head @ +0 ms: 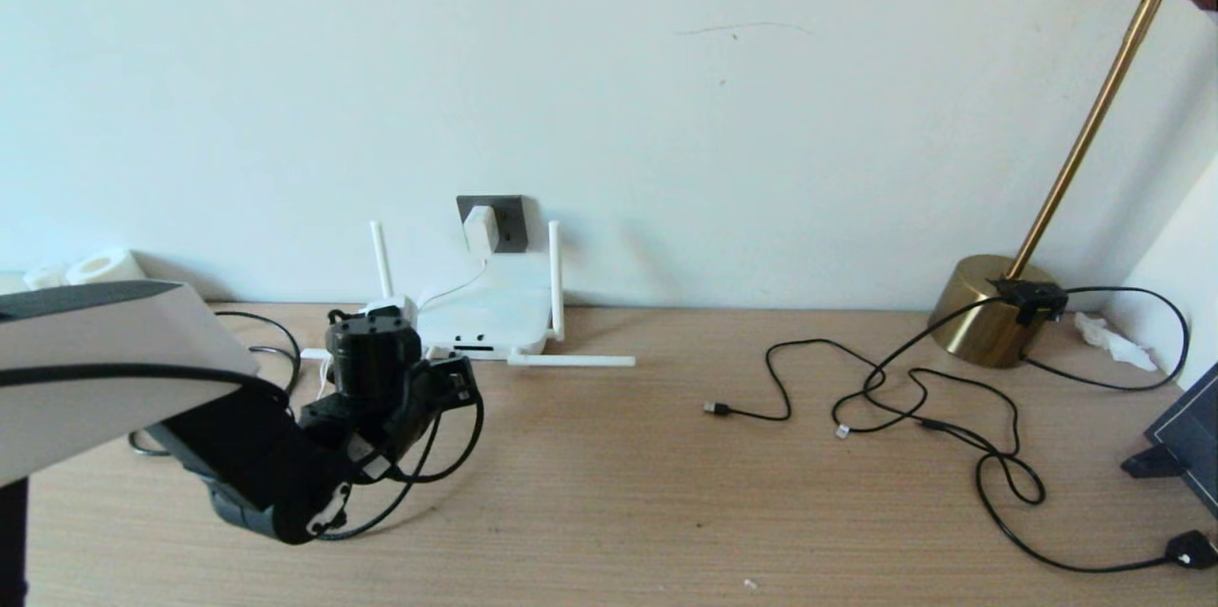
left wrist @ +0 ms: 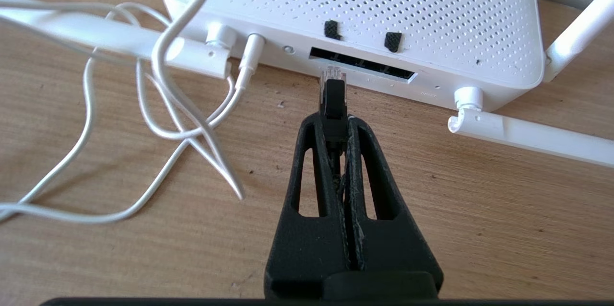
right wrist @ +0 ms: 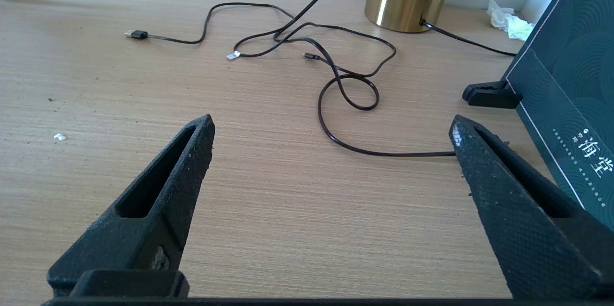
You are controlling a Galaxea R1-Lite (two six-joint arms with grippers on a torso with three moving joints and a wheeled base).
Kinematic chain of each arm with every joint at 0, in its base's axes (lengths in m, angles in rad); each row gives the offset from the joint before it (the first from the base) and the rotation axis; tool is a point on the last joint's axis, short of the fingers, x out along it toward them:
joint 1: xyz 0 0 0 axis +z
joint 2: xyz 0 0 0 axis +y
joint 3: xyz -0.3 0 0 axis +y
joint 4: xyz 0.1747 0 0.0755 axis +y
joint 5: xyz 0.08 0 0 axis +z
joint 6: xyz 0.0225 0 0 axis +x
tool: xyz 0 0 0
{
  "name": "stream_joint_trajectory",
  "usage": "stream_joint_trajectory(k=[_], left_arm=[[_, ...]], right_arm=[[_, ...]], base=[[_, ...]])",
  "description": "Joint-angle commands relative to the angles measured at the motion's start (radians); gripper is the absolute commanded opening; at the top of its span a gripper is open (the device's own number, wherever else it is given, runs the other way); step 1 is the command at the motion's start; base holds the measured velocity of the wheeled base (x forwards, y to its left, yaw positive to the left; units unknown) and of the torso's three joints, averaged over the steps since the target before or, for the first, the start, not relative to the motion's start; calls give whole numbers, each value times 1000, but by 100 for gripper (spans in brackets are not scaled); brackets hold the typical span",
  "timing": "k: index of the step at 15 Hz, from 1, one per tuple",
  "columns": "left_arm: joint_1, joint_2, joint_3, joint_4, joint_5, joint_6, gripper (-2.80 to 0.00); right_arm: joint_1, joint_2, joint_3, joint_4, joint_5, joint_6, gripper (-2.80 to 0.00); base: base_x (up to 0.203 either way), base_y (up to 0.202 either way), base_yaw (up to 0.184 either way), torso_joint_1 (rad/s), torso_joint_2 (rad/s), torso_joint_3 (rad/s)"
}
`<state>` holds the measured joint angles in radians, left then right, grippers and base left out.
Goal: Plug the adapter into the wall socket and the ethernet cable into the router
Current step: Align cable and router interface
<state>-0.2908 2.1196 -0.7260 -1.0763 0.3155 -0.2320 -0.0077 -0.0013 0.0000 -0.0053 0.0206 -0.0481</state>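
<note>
The left gripper [left wrist: 334,121] pinches the ethernet cable [left wrist: 333,100] just behind its plug, fingers [left wrist: 314,152] closed tight on the black boot. The plug's clear tip sits right at the mouth of the router's dark port strip [left wrist: 362,64], at its end nearest the white power lead; whether it is touching or slightly short of the slot cannot be told. The cable is black with a chunky rectangular plug, clear plastic at the nose.

In the head view the router [head: 490,317] lies flat on the wooden table [head: 618,493] against the wall, at about 10 o'clock from the table's middle. It is a white perforated box with thin stick antennas, two upright and one lying flat toward 3 o'clock. At 12 o'clock above it, the white cube adapter [head: 481,226] sits plugged in the dark grey wall socket [head: 504,219], its thin white cord [head: 457,283] dropping to the router.

The right gripper [right wrist: 331,126] hovers low over bare table with its fingers spread wide, holding nothing; thin black USB cords [head: 904,398] and a brass lamp base [head: 990,307] lie beyond it.
</note>
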Motion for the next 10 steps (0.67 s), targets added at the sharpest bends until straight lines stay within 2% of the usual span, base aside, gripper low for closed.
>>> stream_joint_trajectory(k=[1, 3, 10], left_arm=[[2, 14, -1, -14, 2, 6, -280], [4, 34, -6, -63, 2, 19, -280], [4, 42, -9, -65, 0, 17, -280]], right_arm=[[0, 1, 0, -1, 1, -1, 0], [0, 1, 0, -1, 1, -1, 0], [0, 1, 0, -1, 1, -1, 0]], base=[[0, 0, 0, 0, 0, 0], [0, 0, 0, 0, 0, 0], [0, 0, 0, 0, 0, 0]])
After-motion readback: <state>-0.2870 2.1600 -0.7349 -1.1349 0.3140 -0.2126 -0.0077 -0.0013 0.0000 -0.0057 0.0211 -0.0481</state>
